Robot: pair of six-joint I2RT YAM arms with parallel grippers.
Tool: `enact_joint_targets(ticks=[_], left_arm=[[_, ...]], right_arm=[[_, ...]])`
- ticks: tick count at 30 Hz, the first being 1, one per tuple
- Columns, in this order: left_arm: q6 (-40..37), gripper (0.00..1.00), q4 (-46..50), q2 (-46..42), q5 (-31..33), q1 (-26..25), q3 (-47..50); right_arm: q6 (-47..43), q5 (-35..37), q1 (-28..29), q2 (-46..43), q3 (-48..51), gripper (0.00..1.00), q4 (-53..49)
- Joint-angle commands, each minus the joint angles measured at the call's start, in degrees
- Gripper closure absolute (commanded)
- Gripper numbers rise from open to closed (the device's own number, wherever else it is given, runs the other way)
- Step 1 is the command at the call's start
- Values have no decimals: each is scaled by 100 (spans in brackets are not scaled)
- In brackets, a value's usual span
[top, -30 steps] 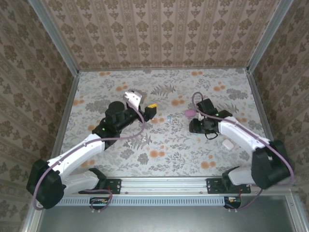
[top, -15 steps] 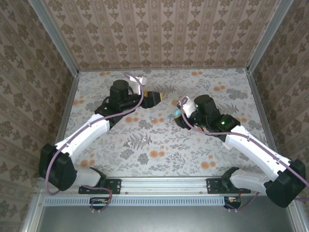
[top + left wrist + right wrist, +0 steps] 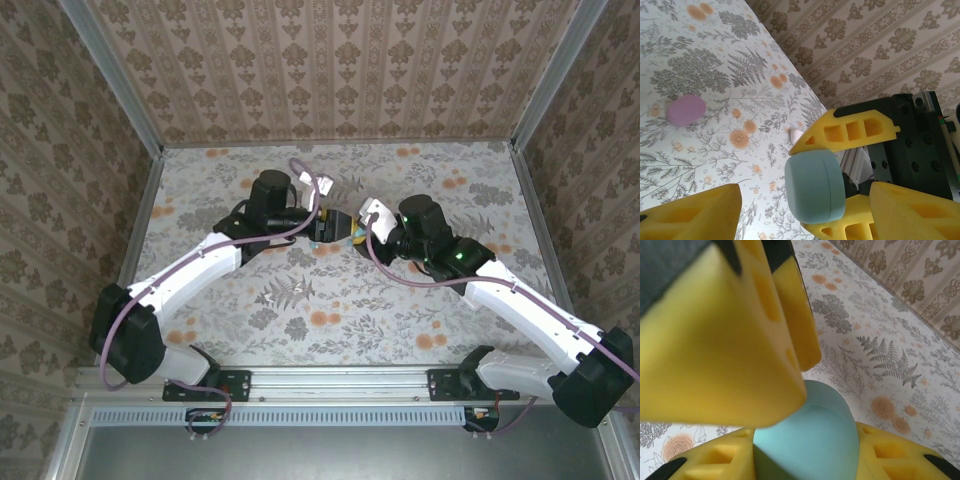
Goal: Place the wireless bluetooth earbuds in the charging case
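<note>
The teal charging case (image 3: 810,440) is closed, and my right gripper (image 3: 807,450) is shut on it, its yellow fingers (image 3: 900,455) pressing both sides. In the left wrist view the same case (image 3: 815,187) hangs above the table between my left gripper's (image 3: 805,200) open fingers (image 3: 695,215), and the near one stands apart from it. From above, the left gripper (image 3: 327,224) and the right gripper (image 3: 358,235) meet tip to tip at mid-table. A tiny pale pink piece (image 3: 796,135), possibly an earbud, peeks out behind the right gripper's upper finger.
A closed pink case (image 3: 686,110) lies on the floral table (image 3: 400,310) beyond the grippers. Patterned walls with metal rails (image 3: 340,143) close in the far side and both sides of the table.
Both arms have swung toward the middle of the table. The right gripper has brought the teal case leftward, and the left gripper has moved right until its open fingers straddle the case.
</note>
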State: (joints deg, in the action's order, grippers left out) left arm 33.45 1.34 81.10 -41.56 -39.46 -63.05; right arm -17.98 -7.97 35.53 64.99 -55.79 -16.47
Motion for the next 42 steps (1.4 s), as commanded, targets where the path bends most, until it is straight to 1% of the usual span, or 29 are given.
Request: enact_joint_targets(ticks=[1,5,9,12,15,18,19,21,23,25,26,28,30,32,35,40,42], left_arm=[[32,33,-63,152,-335,-85,-252],[38,38,-81,305,-407,-201,-404],[-1,48,-40,341,-381,-212,-406],[-41,58,50,337,-344,-208,-456],[13,71,23,319,-249,-194,-480],[123,77,-58,301,-223,-175,-514],[173,78,-64,292,-217,-167,-545],[297,79,-123,241,-180,-129,-560],[613,83,-191,176,-59,-42,-560],[983,85,-593,89,-104,59,-442],[1218,84,-886,43,-156,108,-362],[1526,85,-1221,-22,-228,166,-278],[1814,85,-1314,-24,-294,210,-304],[2052,84,-1449,-30,-376,226,-324],[2290,84,-1578,-50,-409,232,-321],[2375,85,-1574,-111,-391,235,-353],[2374,85,-1575,-153,-347,230,-335]], right_arm=[[-101,-21,51,16,-97,65,239],[-36,-78,51,13,-68,65,345],[43,-117,59,5,-38,65,428],[44,-117,59,-17,-6,65,486],[62,-91,60,-64,18,64,530],[91,-42,59,-176,118,63,698],[100,19,66,-232,173,59,759],[93,163,48,-370,334,49,930],[100,225,39,-563,604,42,1203],[174,186,-35,-751,905,41,1545],[301,17,-125,-859,1055,39,1736],[555,-548,-435,-972,1351,38,2139],[770,-1261,-775,-1047,1673,37,2789],[943,-1609,-918,-1093,1903,37,3464],[812,-1644,-959,-991,1763,36,3637],[756,-1744,-972,-659,1255,34,3792],[713,-1911,-969,-563,1141,35,3896]])
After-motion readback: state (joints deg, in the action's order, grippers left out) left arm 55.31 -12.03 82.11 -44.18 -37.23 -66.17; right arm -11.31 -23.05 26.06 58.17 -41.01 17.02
